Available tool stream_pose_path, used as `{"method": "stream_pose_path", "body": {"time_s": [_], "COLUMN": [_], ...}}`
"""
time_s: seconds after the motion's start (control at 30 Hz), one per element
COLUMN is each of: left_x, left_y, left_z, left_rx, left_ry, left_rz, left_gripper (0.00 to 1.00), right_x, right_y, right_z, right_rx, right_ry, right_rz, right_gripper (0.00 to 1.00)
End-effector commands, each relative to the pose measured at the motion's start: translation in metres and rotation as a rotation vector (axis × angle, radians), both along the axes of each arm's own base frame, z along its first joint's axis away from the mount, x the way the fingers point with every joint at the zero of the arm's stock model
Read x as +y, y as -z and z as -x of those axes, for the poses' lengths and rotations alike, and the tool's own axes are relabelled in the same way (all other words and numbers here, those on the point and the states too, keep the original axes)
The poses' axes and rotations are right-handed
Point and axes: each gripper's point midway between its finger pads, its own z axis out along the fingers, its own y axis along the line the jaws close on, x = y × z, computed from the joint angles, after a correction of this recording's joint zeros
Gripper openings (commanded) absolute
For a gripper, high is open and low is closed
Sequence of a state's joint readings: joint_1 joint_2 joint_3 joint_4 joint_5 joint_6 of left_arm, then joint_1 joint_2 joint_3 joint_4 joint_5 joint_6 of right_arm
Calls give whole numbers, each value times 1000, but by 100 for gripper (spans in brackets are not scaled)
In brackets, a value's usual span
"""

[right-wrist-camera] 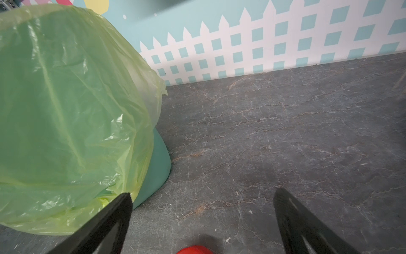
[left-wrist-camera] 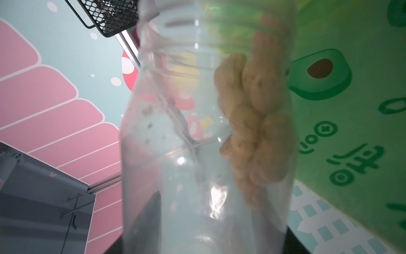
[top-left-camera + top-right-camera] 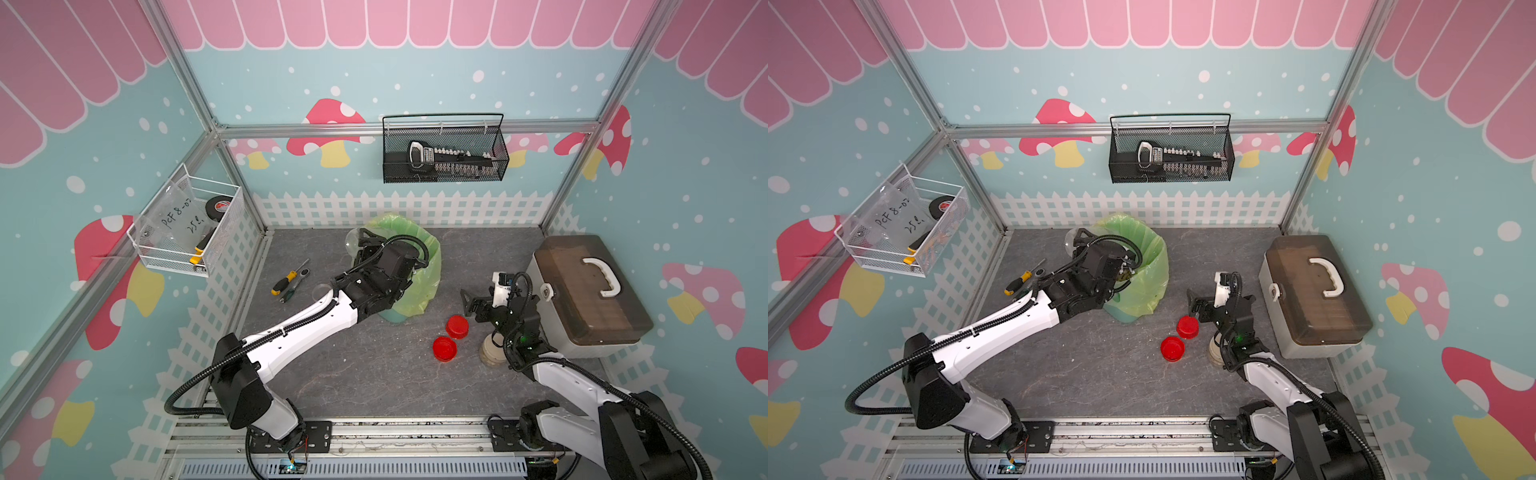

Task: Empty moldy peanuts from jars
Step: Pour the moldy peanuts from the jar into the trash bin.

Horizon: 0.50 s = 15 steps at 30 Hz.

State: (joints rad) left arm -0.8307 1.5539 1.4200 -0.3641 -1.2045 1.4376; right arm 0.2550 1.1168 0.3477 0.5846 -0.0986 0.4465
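The moldy peanuts [image 2: 252,110], pale beige-tan oval kernels, are clumping along one wall of a clear see-through round jar [image 2: 197,154] and reaching up toward its open threaded neck. A few crumbs are sticking to the opposite wall, and the rest of the jar is looking empty. The jar is carrying no lid, and its neck is pointing toward the green plastic bag [image 2: 351,132].

The left gripper [image 3: 365,244] is clamping this jar with its jaws partway closed on the body. It is holding the jar off the grey stone-patterned tabletop [image 1: 285,121], at the rim of the teal round bin lined with the green bag [image 3: 417,237]. In both top views part of the jar is showing just beside the fingers, on the side away from the bin.

Two round red screw lids [image 3: 457,326] [image 3: 444,348] are lying close together on the tabletop between the bin and the right arm. The right gripper [image 1: 202,195] is hanging wide open and gripping nothing, low over the tabletop just beside the bin. A squat clear jar with a flat beige lid [image 3: 489,353] is standing under the right arm.
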Motion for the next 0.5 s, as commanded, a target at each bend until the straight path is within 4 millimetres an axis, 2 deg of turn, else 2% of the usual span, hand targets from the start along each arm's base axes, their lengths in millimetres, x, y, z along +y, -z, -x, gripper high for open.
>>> {"method": "stream_pose_path", "body": {"time_s": [0.0, 0.47], "left_x": [7, 13], "left_y": [-14, -16], "left_z": [0, -2], "left_rx": [-40, -73], "left_ry": [3, 16], "left_rz": [3, 11], "left_gripper": [27, 27], "right_x": [-2, -2], "right_y": [-3, -3], "right_z": [1, 1], "right_rx": [-17, -19], "right_ry": [3, 3], "right_rz": [-13, -14], "right_gripper": [99, 99]}}
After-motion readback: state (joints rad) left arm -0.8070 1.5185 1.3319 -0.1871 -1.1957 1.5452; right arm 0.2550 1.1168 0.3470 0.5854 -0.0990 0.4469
